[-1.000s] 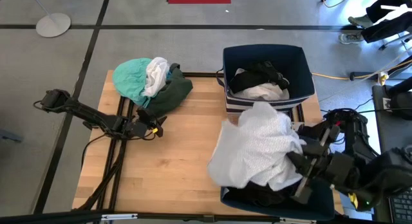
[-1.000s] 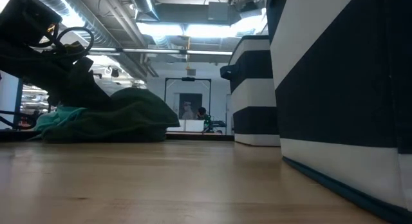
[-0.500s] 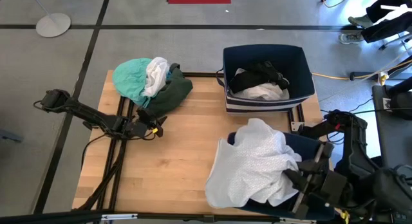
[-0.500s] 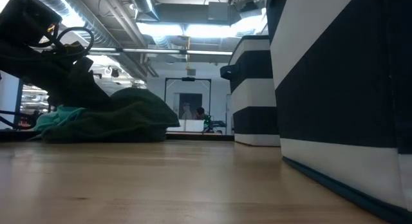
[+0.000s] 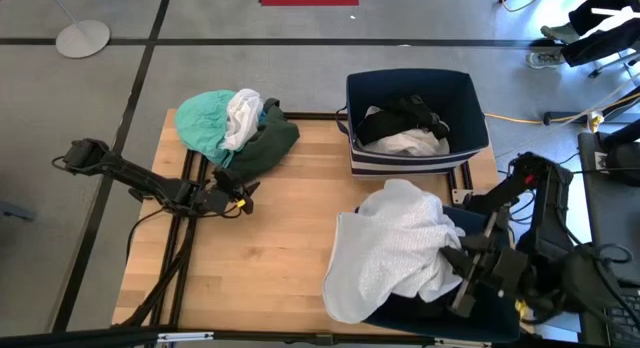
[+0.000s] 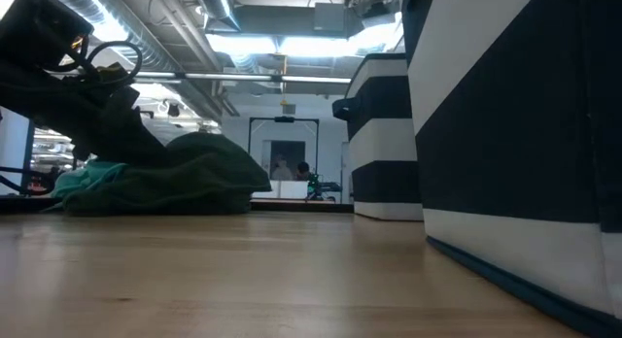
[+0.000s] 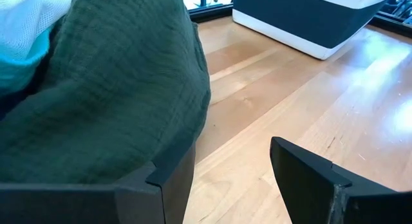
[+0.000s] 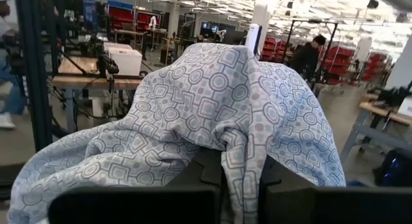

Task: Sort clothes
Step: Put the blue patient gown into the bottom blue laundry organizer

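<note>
- From my console, the pale wooden table top [image 6: 243,280] fills the foreground.
- A dark green crumpled garment [image 6: 185,183] lies over a teal-turquoise cloth [image 6: 83,178] at left.
- A dark arm [image 6: 58,76] comes down onto that pile.
- Two navy-and-white striped fabric bins [image 6: 515,153] stand at right.

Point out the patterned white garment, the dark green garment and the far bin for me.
patterned white garment [image 5: 390,250], high view, middle of the draped cloth.
dark green garment [image 5: 268,146], high view, its right side.
far bin [image 5: 470,98], high view, its right wall.
</note>
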